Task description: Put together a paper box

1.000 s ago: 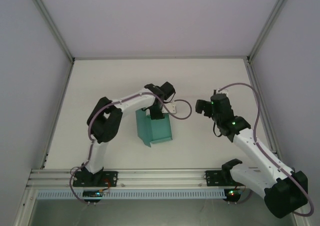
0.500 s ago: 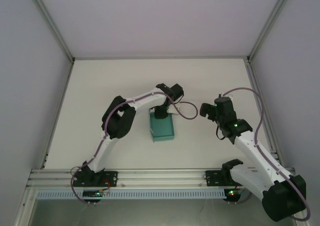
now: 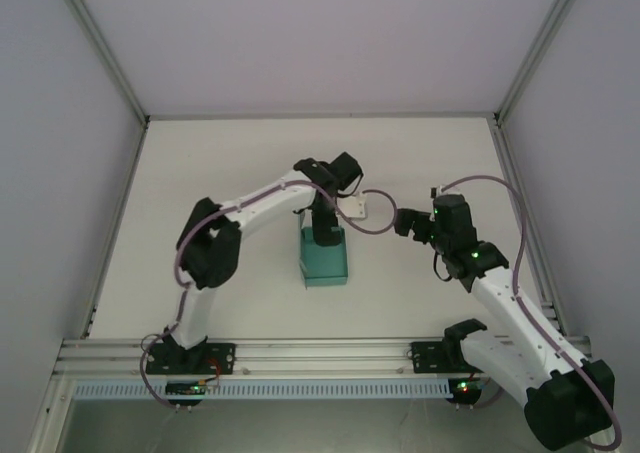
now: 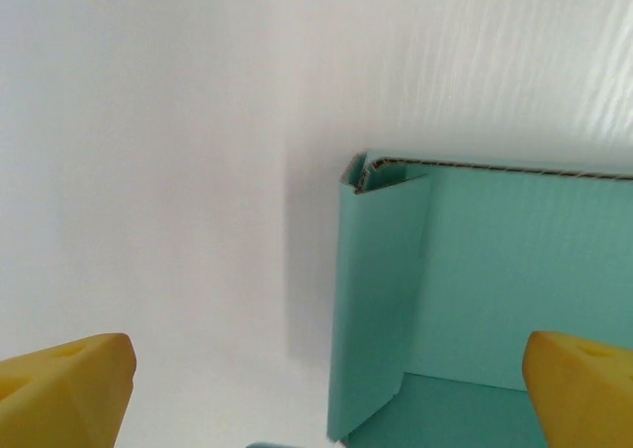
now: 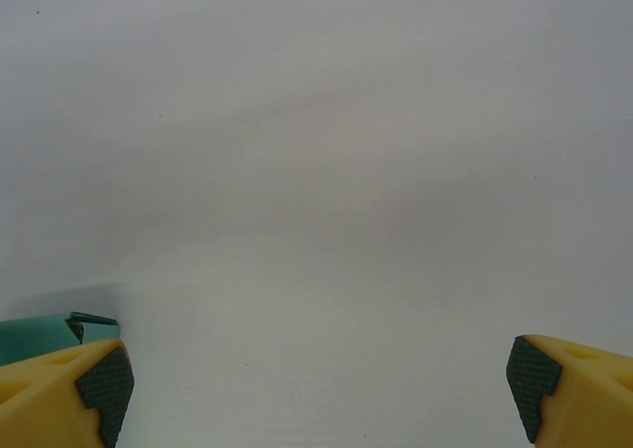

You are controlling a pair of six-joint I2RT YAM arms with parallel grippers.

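The teal paper box (image 3: 326, 261) stands on the white table (image 3: 220, 163) between the two arms. The left gripper (image 3: 322, 231) hangs over its far edge, fingers spread wide. The right gripper (image 3: 405, 220) sits nearby to the right, apart from the box, also wide open and holding nothing.

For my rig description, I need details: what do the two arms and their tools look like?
The left arm and right arm have white links, black joints and looping mauve cables. Green lights glow on the right arm. The left tool and right tool have yellow fingers; the right's carry dark pads.
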